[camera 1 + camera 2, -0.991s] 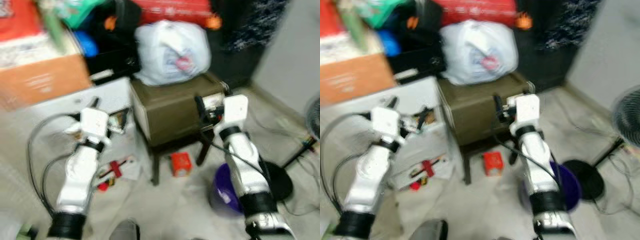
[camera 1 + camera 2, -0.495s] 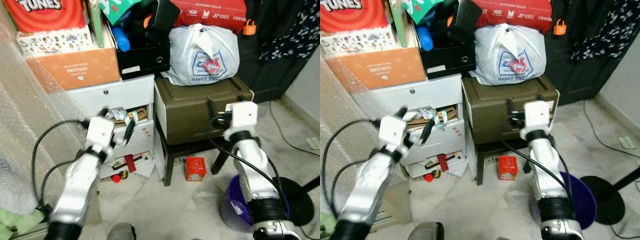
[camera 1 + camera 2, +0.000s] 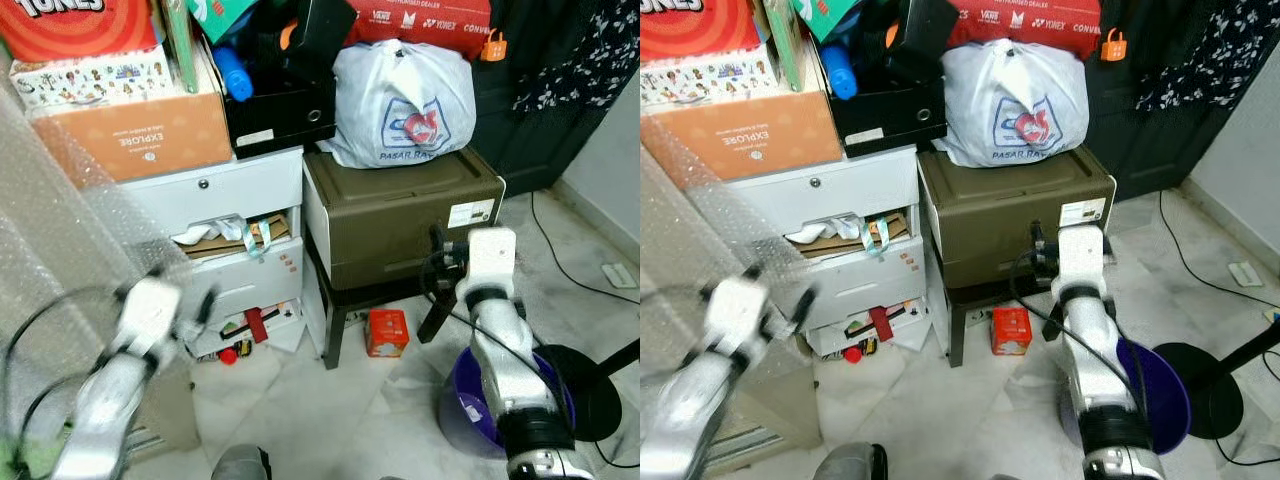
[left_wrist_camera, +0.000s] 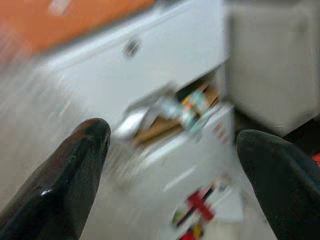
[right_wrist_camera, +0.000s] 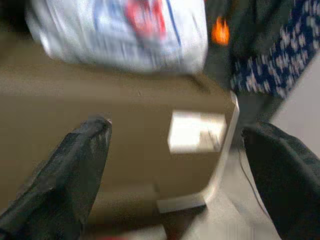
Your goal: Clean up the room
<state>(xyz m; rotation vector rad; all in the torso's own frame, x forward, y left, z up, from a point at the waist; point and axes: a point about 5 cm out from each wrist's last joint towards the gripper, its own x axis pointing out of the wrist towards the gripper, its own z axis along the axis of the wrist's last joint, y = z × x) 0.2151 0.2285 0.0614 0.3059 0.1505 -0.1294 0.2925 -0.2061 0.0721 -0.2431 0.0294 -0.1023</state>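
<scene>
A small red box (image 3: pixel 386 333) lies on the floor under the olive cabinet (image 3: pixel 400 215). The white drawers (image 3: pixel 235 260) hang open with papers (image 3: pixel 228 233) spilling out, and red scraps (image 3: pixel 253 325) lie at their foot. My left gripper (image 3: pixel 182 290) is blurred, low in front of the drawers, and stands open with nothing between its fingers (image 4: pixel 75 170). Also open and holding nothing, my right gripper (image 3: pixel 438 258) faces the cabinet's front (image 5: pixel 150 130) near its white label (image 5: pixel 196 131).
A white plastic bag (image 3: pixel 405 100) rests on the cabinet. Boxes (image 3: pixel 130 120) are stacked on the drawers. Bubble wrap (image 3: pixel 60 260) hangs at the left. A purple bin (image 3: pixel 455 415) and a black fan base (image 3: pixel 592 378) stand beside my right arm. A cable (image 3: pixel 570 260) crosses the floor.
My left arm has dropped down and to the left, away from the drawers, and is blurred. The right gripper has sunk a little in front of the cabinet.
</scene>
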